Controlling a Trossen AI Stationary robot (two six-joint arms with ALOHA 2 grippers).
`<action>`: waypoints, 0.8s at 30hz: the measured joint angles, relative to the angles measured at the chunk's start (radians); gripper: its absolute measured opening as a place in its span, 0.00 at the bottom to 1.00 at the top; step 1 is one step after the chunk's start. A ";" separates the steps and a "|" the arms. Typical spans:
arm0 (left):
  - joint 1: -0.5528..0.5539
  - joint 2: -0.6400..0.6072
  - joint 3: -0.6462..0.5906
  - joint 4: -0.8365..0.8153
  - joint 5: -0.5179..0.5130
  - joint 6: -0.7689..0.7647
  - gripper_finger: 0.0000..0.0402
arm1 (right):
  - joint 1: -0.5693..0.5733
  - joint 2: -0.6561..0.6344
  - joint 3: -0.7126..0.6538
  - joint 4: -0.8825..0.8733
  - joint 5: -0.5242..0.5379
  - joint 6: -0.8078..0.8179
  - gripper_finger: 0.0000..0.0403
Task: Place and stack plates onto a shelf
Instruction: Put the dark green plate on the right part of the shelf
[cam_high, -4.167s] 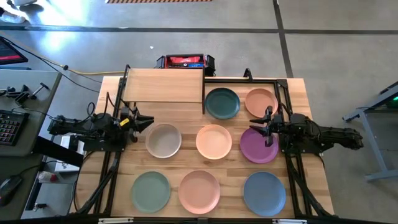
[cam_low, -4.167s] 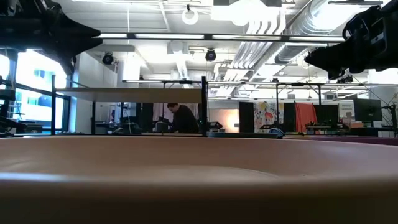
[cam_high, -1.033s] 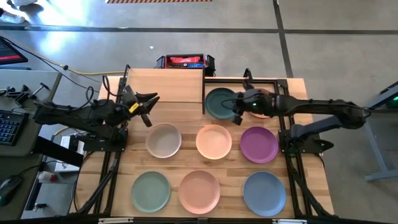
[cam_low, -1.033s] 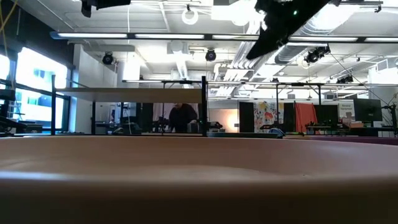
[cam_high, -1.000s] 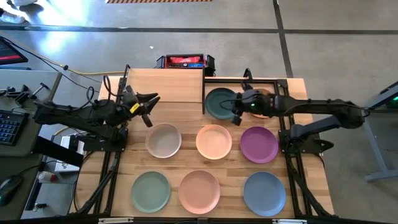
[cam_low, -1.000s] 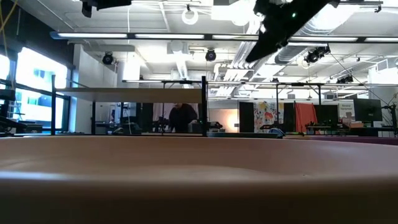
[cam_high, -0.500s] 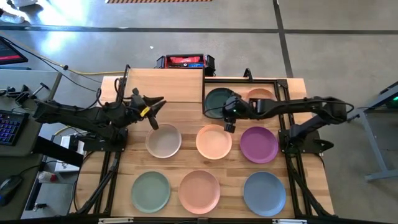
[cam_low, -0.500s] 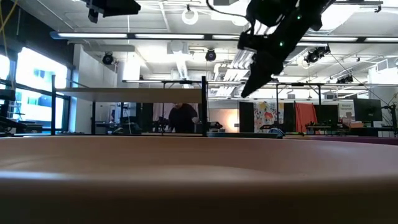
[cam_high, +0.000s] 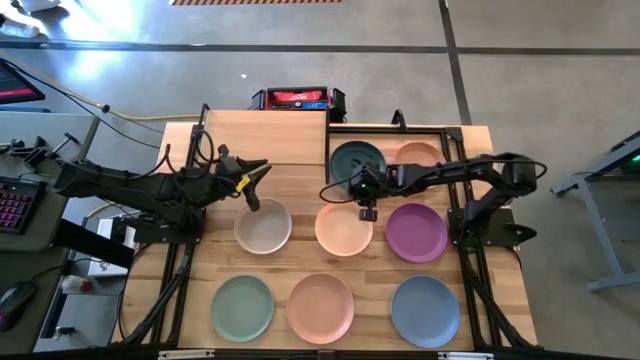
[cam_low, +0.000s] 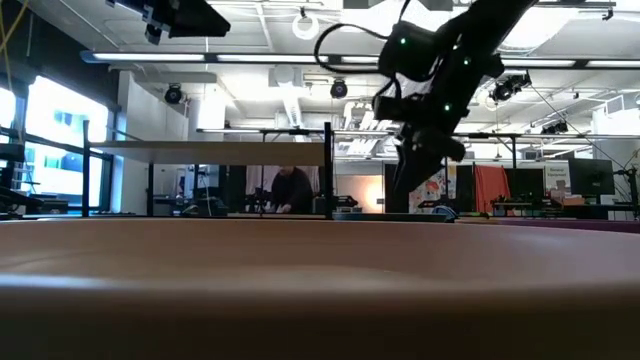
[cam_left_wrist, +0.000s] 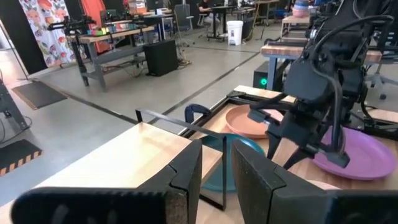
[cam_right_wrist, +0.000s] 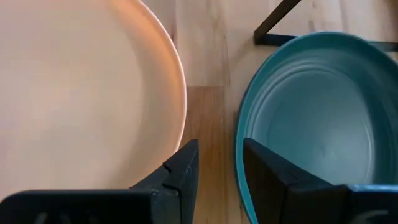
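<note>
Several plates lie flat on the wooden table: teal (cam_high: 357, 165), peach (cam_high: 344, 228), beige (cam_high: 263, 226), purple (cam_high: 417, 232), a salmon one (cam_high: 420, 156) at the far right, then sage green (cam_high: 242, 307), pink (cam_high: 320, 307) and blue (cam_high: 425, 310) along the near edge. The shelf (cam_high: 265, 138) stands at the far left, bare. My right gripper (cam_right_wrist: 217, 165) is open and points steeply down over the strip of table between the peach plate (cam_right_wrist: 81, 93) and the teal plate (cam_right_wrist: 311, 124). My left gripper (cam_high: 254, 186) is open and hangs high over the beige plate's far rim.
A black metal frame (cam_high: 400, 128) runs around the teal and salmon plates. A red box (cam_high: 297, 98) sits past the table's far edge. In the low view one plate's rim (cam_low: 300, 290) fills the foreground. A person (cam_low: 292, 190) is in the room beyond.
My right gripper has come down and moved toward the table's left, from above the purple plate's far rim to the gap between the teal and peach plates, tipping further downward. My left gripper has drifted a little toward the table's right. No plate has moved.
</note>
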 joint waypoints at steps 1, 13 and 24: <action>0.000 0.000 0.000 0.000 0.000 0.000 0.18 | 0.000 0.009 0.000 0.000 0.002 -0.001 0.26; 0.000 0.000 0.000 0.001 -0.002 -0.001 0.18 | -0.015 0.097 -0.003 0.008 0.085 -0.001 0.26; 0.000 -0.001 0.000 0.001 -0.001 0.000 0.18 | -0.067 0.113 -0.003 0.015 0.119 0.007 0.26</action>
